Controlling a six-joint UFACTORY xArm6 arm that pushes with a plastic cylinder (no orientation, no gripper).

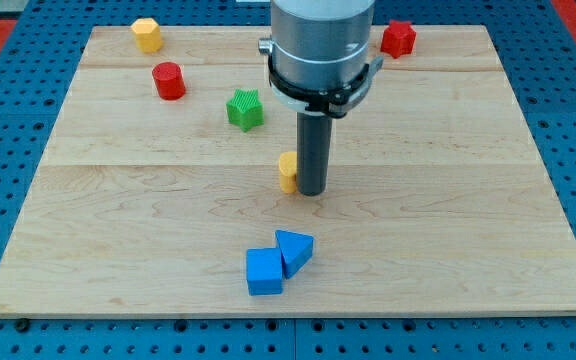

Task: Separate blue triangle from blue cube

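The blue triangle (295,250) lies near the view's bottom centre, touching the blue cube (264,272), which sits just to its lower left. My tip (312,192) stands above them, toward the view's middle, apart from both blue blocks. A small yellow block (288,172) sits right against the rod's left side, partly hidden by it.
A green star-shaped block (245,109) lies up and left of the rod. A red cylinder (169,81) and a yellow hexagonal block (147,35) are at the top left. A red block (398,38) is at the top right. The wooden board (488,250) ends at blue pegboard.
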